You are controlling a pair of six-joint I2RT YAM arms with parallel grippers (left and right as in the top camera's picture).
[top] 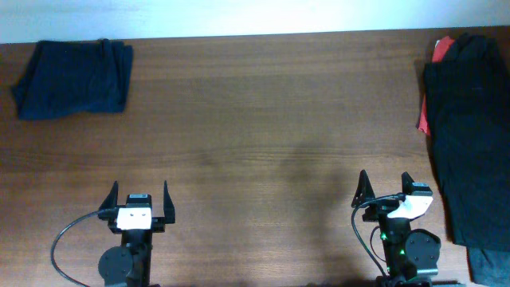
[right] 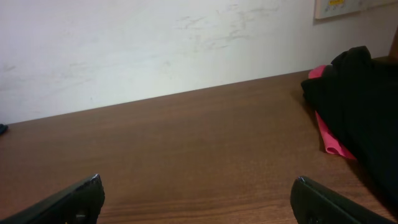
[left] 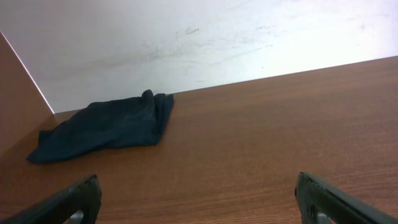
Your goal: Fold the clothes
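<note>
A folded navy blue garment [top: 73, 78] lies at the table's far left corner; it also shows in the left wrist view [left: 106, 126]. A pile of black clothes [top: 472, 127] covers the right edge, with a red garment [top: 425, 112] sticking out beneath it. The right wrist view shows the black pile [right: 360, 102] and the red garment [right: 331, 138]. My left gripper [top: 139, 201] is open and empty near the front edge, its fingers wide apart in the left wrist view [left: 199, 202]. My right gripper [top: 385, 190] is open and empty at the front right, left of the pile, as in the right wrist view [right: 199, 199].
The brown wooden table [top: 263, 119] stretches between the two heaps. A white wall [left: 199, 43] stands behind the far edge. A cable [top: 60, 247] loops beside the left arm's base.
</note>
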